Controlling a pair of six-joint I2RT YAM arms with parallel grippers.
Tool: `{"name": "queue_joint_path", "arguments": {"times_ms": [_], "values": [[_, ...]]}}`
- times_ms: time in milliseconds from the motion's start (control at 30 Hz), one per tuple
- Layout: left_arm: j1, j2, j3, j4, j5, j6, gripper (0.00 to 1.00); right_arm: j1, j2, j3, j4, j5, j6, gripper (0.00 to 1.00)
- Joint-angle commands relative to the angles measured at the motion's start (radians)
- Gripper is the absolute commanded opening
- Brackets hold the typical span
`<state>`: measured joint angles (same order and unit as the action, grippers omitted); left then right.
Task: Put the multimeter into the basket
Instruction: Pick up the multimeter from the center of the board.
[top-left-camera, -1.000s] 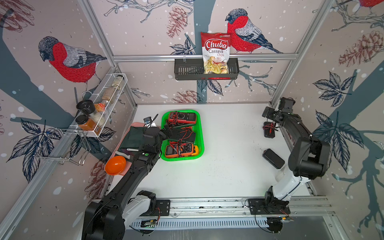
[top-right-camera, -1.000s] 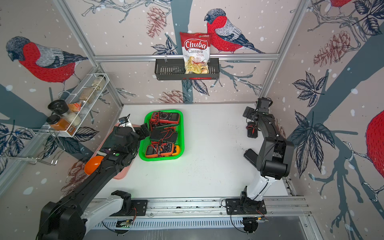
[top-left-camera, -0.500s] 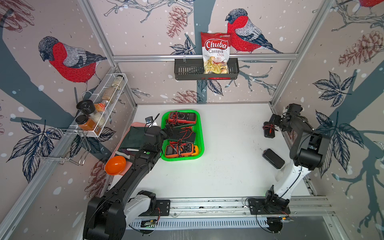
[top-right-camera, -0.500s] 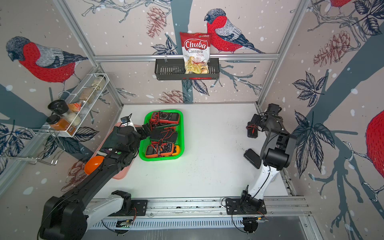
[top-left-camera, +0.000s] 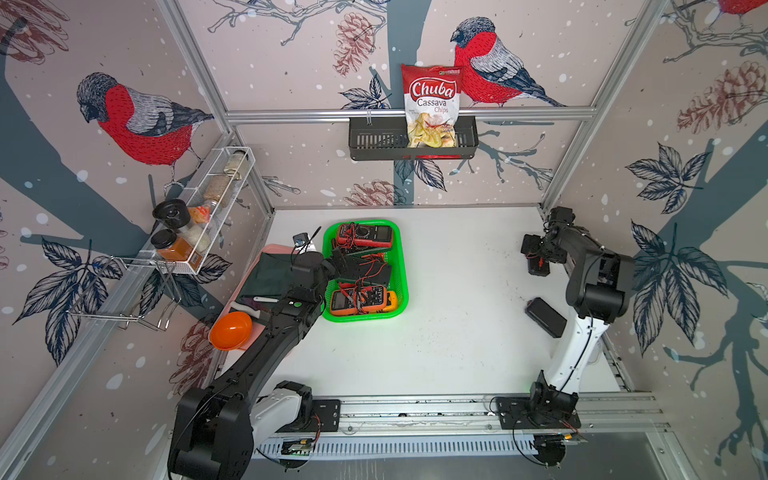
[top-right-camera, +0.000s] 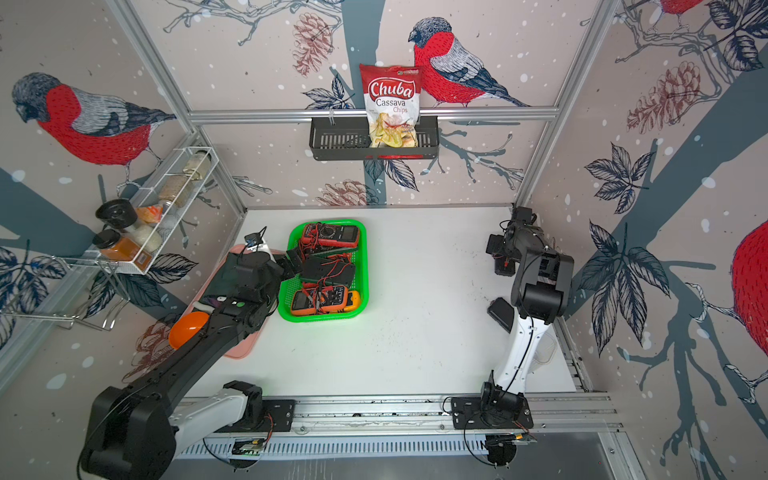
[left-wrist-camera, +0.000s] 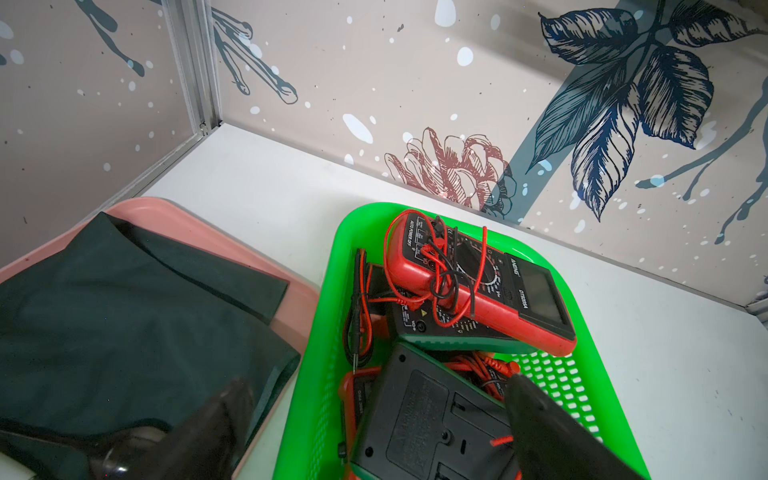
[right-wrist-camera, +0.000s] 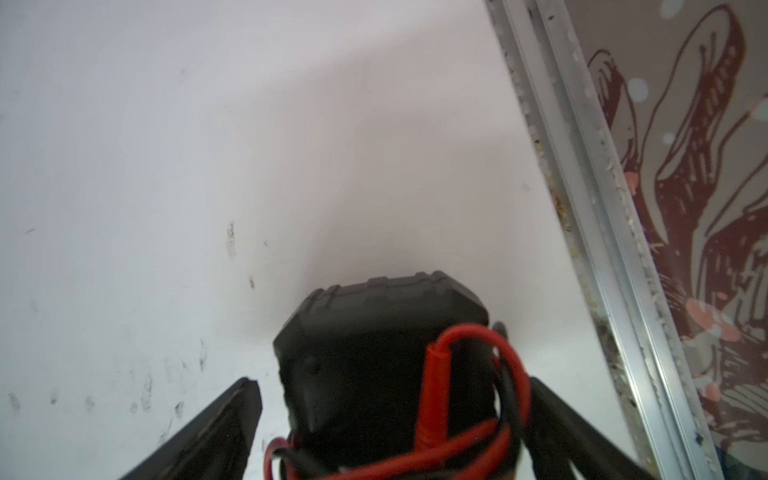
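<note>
Grasp pending; right gripper (right-wrist-camera: 392, 382) spread wide astride meter (top-left-camera: 538, 270), frame mid-right in a top view; basket (top-left-camera: 365, 318) centre-left, left gripper (left-wrist-camera: 378, 382) splayed over it; next, I judge: close on body, lift, carry across.

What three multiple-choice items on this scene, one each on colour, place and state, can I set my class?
1. The multimeter at the end of the green basket nearest the arm bases is: A orange; B blue; C white.
2. The chips bag stands: A on a pink tray; B in the black wall shelf; C in a white wire rack.
3. The right gripper has its jaws: A shut on a cable; B shut on nothing; C open, either side of a black multimeter.
Key: 1A, its casing is orange; 2B, the bag's foot sits inside the shelf; 3C, the jaws stand wide, flanking the meter.
</note>
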<state>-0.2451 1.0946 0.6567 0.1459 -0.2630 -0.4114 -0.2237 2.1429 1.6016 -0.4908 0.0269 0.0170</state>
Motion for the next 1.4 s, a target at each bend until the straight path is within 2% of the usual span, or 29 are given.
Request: {"name": "queue_joint_path", "arguments": {"times_ms": [0, 267, 433, 600, 833, 900, 1100, 1367], "values": [[0.001, 0.002, 0.006, 0.033, -0.010, 0.005, 0.98, 0.001, 0.018, 0.011, -0.024, 0.038, -0.017, 1.00], [0.001, 0.007, 0.003, 0.034, -0.010, 0.002, 0.98, 0.000, 0.035, 0.015, -0.009, -0.059, -0.023, 0.99], [0.001, 0.002, 0.002, 0.031, -0.010, 0.001, 0.98, 0.021, 0.025, 0.003, 0.000, -0.112, -0.034, 0.85], [0.001, -0.006, -0.005, 0.031, -0.014, 0.000, 0.98, 0.064, 0.006, -0.013, 0.015, -0.139, -0.045, 0.65], [0.001, -0.016, -0.016, 0.029, -0.035, -0.006, 0.98, 0.149, -0.055, -0.039, 0.040, -0.142, -0.048, 0.41], [0.002, -0.023, -0.027, 0.033, -0.052, -0.016, 0.98, 0.188, -0.088, -0.050, 0.051, -0.135, -0.051, 0.34], [0.001, -0.065, -0.065, 0.045, -0.109, -0.040, 0.98, 0.376, -0.210, -0.069, 0.096, -0.091, -0.117, 0.27], [0.001, -0.115, -0.113, 0.067, -0.137, -0.068, 0.98, 0.662, -0.235, 0.085, 0.078, -0.073, -0.257, 0.26]]}}
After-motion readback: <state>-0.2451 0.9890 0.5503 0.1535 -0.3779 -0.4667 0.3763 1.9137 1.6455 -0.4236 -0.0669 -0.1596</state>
